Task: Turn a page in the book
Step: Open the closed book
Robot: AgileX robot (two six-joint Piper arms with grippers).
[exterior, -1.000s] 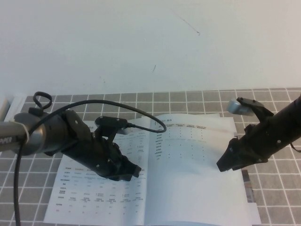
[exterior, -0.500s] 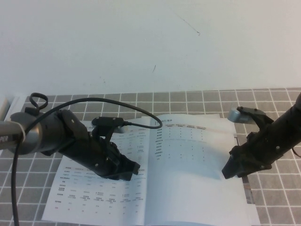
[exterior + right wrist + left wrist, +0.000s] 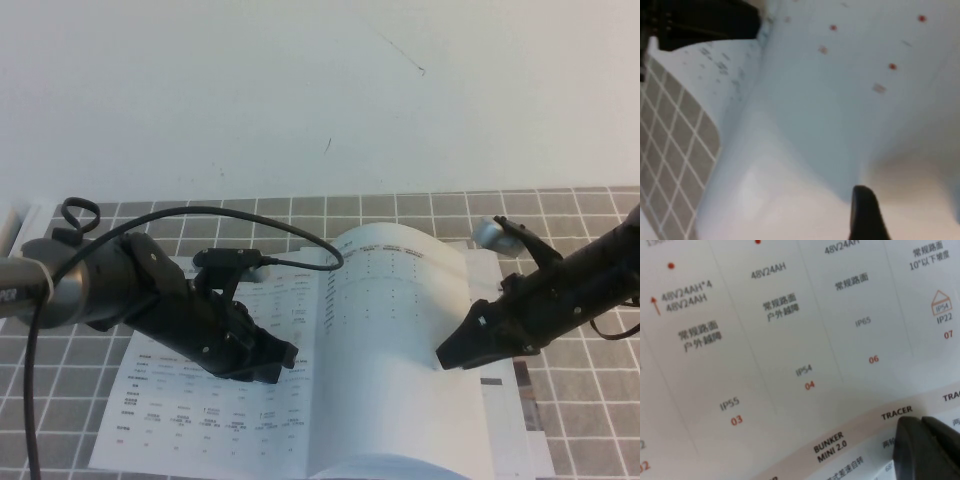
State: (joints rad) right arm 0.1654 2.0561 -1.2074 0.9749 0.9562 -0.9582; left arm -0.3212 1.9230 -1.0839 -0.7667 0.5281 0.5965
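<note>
Up close, the right gripper (image 3: 447, 356) had its black jaws spread part of the way, tips pressed against the page (image 3: 400, 330), grasping nothing; one dark fingertip (image 3: 864, 212) showed against the paper. That thin, glossy white leaf bulged into a smooth arch beside the tips, its outer edge lifted off the sheet beneath. The left gripper (image 3: 280, 362) rested on the opposite leaf of the book (image 3: 210, 420), its jaws clenched together with their dark tips on the paper. Print beside them read "TRACER", "BUNKER MINI 2.0", "48V24AH", "IP54", "IP55" and red numbers 03 to 07. The book lay open on the bench (image 3: 590, 420), which was covered in grey square tiles with pale joints.
</note>
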